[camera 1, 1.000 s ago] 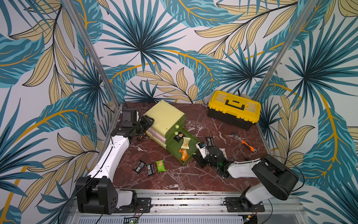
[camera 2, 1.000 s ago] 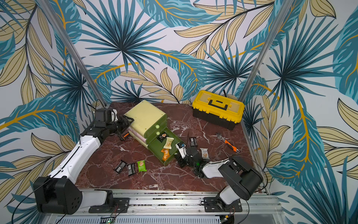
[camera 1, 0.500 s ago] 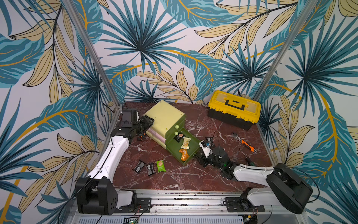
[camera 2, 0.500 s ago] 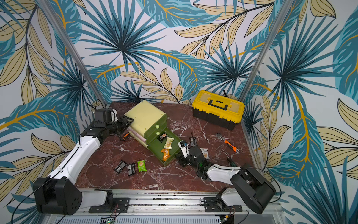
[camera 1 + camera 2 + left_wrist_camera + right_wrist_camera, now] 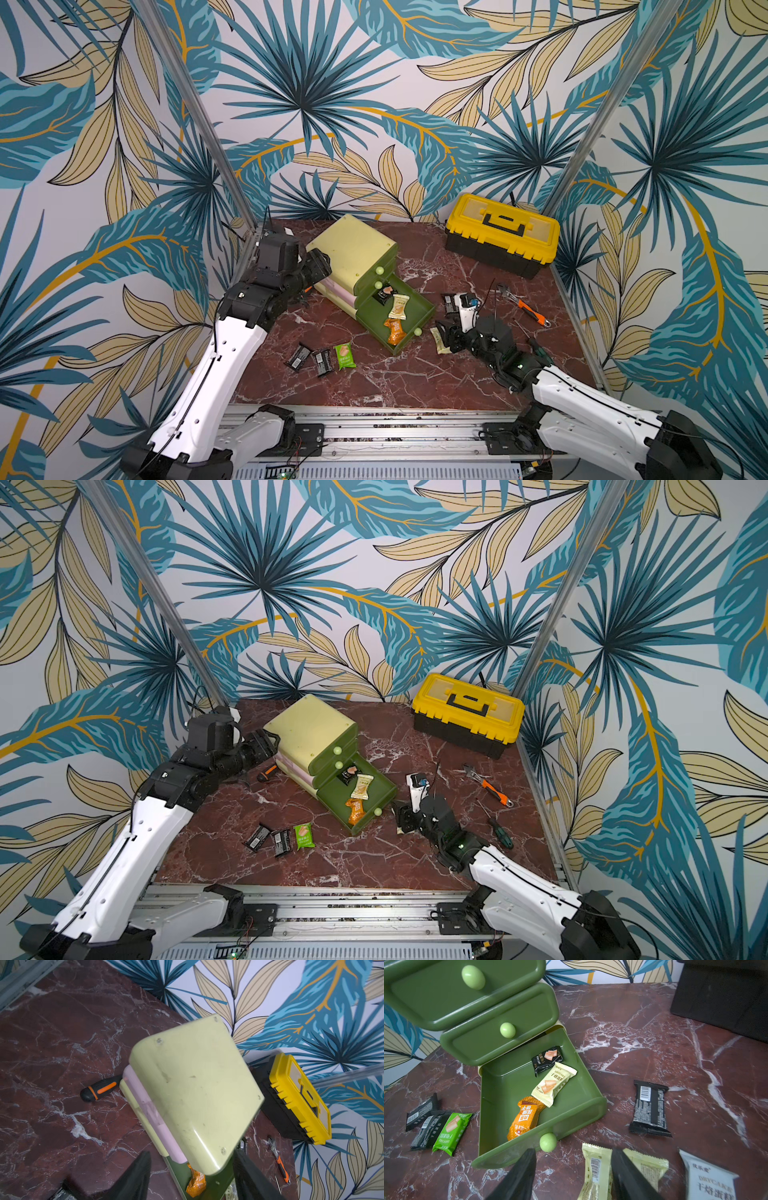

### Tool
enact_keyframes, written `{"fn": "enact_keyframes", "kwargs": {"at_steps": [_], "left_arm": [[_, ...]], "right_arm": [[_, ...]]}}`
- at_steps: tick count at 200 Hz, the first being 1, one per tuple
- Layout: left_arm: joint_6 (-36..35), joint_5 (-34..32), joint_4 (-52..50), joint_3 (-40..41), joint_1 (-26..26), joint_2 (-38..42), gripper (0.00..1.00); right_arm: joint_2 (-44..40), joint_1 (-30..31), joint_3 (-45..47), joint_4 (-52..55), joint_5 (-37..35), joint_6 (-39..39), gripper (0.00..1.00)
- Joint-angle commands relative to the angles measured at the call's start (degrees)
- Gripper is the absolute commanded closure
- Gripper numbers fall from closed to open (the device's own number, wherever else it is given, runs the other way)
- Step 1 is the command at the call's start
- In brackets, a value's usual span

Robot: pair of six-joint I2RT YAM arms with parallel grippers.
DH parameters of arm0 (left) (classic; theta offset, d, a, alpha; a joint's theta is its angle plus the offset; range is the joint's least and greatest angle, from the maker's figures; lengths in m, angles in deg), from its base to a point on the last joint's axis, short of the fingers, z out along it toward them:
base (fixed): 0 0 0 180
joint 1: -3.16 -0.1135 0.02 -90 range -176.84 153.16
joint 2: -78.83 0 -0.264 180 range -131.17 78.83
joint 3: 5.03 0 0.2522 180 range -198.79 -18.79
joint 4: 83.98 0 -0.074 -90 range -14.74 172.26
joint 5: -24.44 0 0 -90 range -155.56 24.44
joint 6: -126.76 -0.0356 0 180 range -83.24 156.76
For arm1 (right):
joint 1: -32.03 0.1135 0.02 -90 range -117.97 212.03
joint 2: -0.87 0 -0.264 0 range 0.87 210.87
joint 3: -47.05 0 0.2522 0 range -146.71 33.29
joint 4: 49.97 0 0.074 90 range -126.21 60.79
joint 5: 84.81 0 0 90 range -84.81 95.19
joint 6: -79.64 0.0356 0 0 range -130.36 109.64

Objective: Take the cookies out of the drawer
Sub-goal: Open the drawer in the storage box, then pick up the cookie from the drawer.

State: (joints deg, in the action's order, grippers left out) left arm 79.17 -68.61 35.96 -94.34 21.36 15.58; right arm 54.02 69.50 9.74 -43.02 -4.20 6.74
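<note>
Showing the right gripper (image 5: pixel 572 1152) just after a release: its jaws, narrower a second ago, now stand apart and empty. They hang low over a cream-yellow crimped snack packet (image 5: pixel 595 1169) that lies on the table just beside the pulled-out dark green plastic drawer (image 5: pixel 500 1088). One more cookie is thus judged to be out.

Three remain in the drawer: a black foil packet (image 5: pixel 547 1059), a pale yellow packet (image 5: pixel 553 1084) and an orange packet (image 5: pixel 524 1119). A white packet (image 5: pixel 708 1180) and a black barcode packet (image 5: pixel 650 1109) lie outside near the right gripper, and a bright green packet (image 5: pixel 345 356) lies beyond the drawer.

The left gripper (image 5: pixel 191 1152) is open and holds nothing, at the rear corner of the pale yellow-green plastic cabinet (image 5: pixel 353 249).

Surface: dark red marbled tabletop (image 5: pixel 374 382). Surround: palm-leaf wallpaper (image 5: pixel 374 104), yellow-and-black toolbox (image 5: pixel 500 235), orange-handled wrench (image 5: pixel 525 305).
</note>
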Motion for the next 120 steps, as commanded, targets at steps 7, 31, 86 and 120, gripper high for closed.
{"fn": "enact_keyframes", "kwargs": {"at_steps": [7,31,86,120], "left_arm": [[-0.2,-14.0,-10.6,-6.5,11.5,-1.2,0.32],[5.8,-21.8,-14.9,-8.1,22.8,-3.8,0.32],[22.5,-24.4,-15.4,-8.9,38.7,-17.9,0.34],[22.5,-19.2,-8.3,-10.4,39.4,-29.1,0.43]], "right_arm": [[-3.3,-0.2,-3.2,11.1,-6.9,4.2,0.37],[-6.3,-0.6,-4.1,15.4,-8.5,4.1,0.34],[-14.6,-0.7,-4.8,27.8,-2.7,5.7,0.35],[-20.0,-0.7,-3.8,30.5,-1.9,6.7,0.35]]}}
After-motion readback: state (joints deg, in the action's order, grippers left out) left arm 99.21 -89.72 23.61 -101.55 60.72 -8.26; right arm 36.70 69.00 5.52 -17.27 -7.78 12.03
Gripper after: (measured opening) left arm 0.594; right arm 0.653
